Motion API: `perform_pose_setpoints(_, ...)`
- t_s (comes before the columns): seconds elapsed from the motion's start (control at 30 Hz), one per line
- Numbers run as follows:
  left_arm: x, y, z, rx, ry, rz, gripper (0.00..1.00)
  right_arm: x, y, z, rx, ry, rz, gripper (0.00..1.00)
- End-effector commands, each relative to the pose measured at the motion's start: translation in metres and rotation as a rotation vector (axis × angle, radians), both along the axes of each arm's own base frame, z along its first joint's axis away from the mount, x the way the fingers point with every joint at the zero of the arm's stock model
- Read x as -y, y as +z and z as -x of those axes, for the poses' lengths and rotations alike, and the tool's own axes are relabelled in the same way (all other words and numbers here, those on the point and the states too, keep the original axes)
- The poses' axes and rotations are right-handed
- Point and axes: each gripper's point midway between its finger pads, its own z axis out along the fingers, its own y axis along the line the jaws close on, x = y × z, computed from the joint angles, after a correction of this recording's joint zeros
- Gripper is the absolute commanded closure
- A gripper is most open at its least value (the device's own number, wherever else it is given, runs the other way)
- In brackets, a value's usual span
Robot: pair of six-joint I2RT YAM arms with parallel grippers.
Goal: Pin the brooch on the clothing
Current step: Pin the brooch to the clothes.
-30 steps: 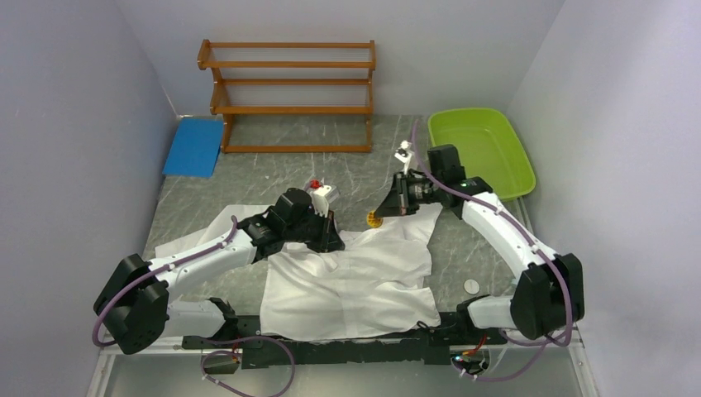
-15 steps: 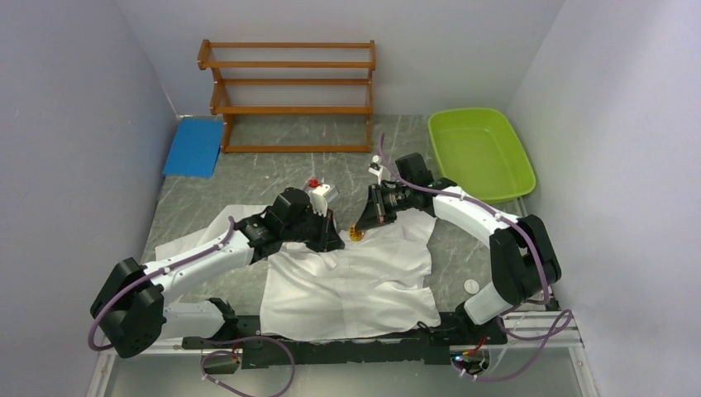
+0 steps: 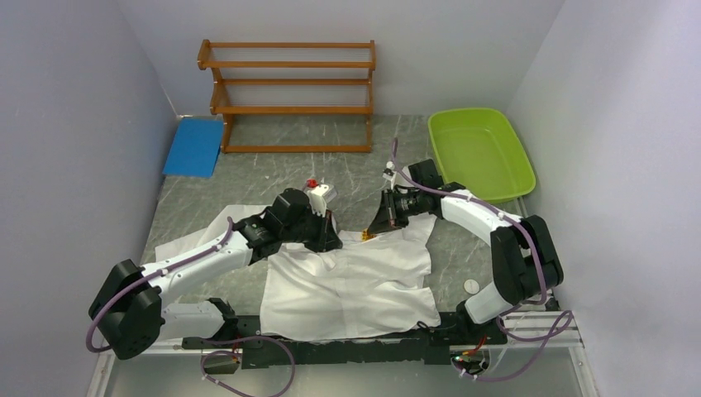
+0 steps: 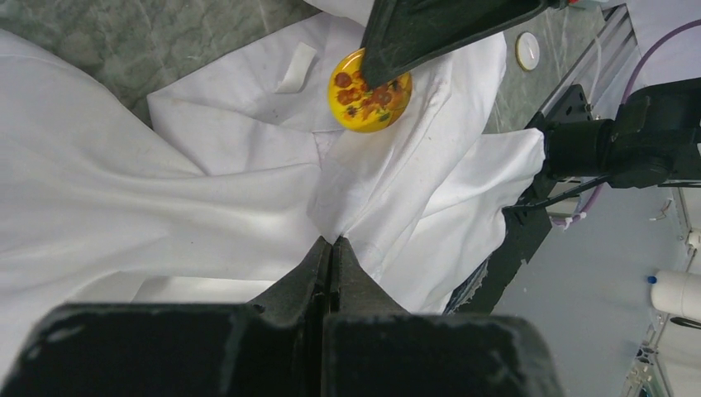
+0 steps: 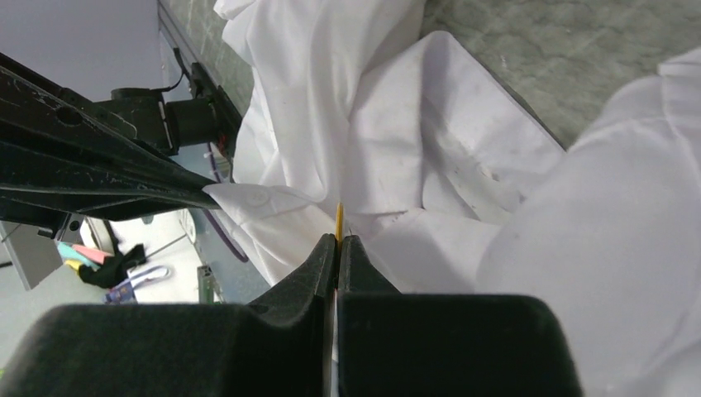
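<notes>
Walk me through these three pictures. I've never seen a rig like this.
Two robot arms are bolted at the near edge of a grey table, each ending in a two-finger gripper. One picture looks down from above; the other two come from cameras on the wrists. A white shirt lies crumpled on the table, with a wooden rack, a green tub and a blue pad behind. The left gripper is shut, pinching a fold of the shirt. The right gripper is shut on a round yellow brooch, held close to the shirt.
</notes>
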Motion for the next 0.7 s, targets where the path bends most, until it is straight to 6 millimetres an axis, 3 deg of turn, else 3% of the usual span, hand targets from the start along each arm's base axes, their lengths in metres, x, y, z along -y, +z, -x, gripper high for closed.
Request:
perform_pose_setpoints(0.0, -0.003, 0.012, -0.008, 0.064, 0.016, -0.011, 0.97, 0.013, 0.006, -0.002, 0.046, -0.034, 0.035, 1.00)
perform_pose_setpoints(0.13, -0.008, 0.006, -0.009, 0.071, 0.022, -0.047, 0.97, 0.019, 0.012, -0.006, 0.063, -0.068, 0.048, 1.00)
perform_pose_setpoints(0.37, -0.009, -0.005, -0.009, 0.059, 0.012, -0.079, 0.97, 0.022, 0.044, -0.011, 0.139, -0.111, 0.035, 1.00)
perform_pose_setpoints(0.5, -0.010, -0.006, -0.010, 0.064, 0.014, -0.087, 0.89, 0.026, 0.053, -0.008, 0.158, -0.119, 0.047, 1.00)
perform_pose_setpoints(0.6, -0.010, -0.004, -0.011, 0.075, 0.017, -0.088, 0.90, 0.028, 0.057, -0.005, 0.165, -0.126, 0.054, 1.00)
perform_pose_setpoints(0.67, -0.011, -0.003, -0.011, 0.080, 0.016, -0.088, 0.96, 0.029, 0.061, -0.003, 0.171, -0.127, 0.049, 1.00)
